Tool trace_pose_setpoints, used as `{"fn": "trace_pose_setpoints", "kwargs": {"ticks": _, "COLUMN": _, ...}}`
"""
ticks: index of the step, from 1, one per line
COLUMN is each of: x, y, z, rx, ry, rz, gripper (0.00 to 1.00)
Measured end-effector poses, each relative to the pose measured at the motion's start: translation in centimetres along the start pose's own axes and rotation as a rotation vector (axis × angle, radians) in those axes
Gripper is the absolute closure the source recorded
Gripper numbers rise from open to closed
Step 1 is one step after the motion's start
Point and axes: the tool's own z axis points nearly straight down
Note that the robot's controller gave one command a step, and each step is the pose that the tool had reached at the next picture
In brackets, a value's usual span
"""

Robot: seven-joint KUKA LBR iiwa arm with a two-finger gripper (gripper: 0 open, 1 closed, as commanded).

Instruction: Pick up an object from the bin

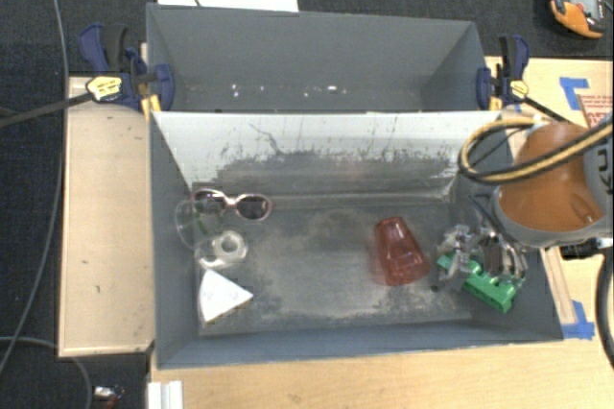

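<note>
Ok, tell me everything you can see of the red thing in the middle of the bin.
The red cup looks like translucent plastic, a tapered shape lying on its side on the bin floor, right of centre, narrower end toward the back wall. It seems whole. The tool sits just to its right; whether they touch I cannot tell.

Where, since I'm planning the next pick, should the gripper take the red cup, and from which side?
Probably across its middle, from above. The red cup lies on its side, long axis running near to far, so its rounded flanks face the view's left and right; bare floor lies left, the gripper close on the right.
</note>
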Motion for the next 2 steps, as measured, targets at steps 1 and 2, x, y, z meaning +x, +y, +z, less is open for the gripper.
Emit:
{"fn": "trace_pose_setpoints", "kwargs": {"ticks": 1, "x": -0.5, "y": -0.4, "z": -4.5, "rx": -0.001, "ry": -0.007, "rz": -0.007, "gripper": 1.00}}
{"fn": "trace_pose_setpoints", "kwargs": {"ticks": 2, "x": -1.4, "y": 1.2, "z": -13.6, "rx": -0.001, "ry": -0.005, "rz": 0.004, "gripper": 1.00}}
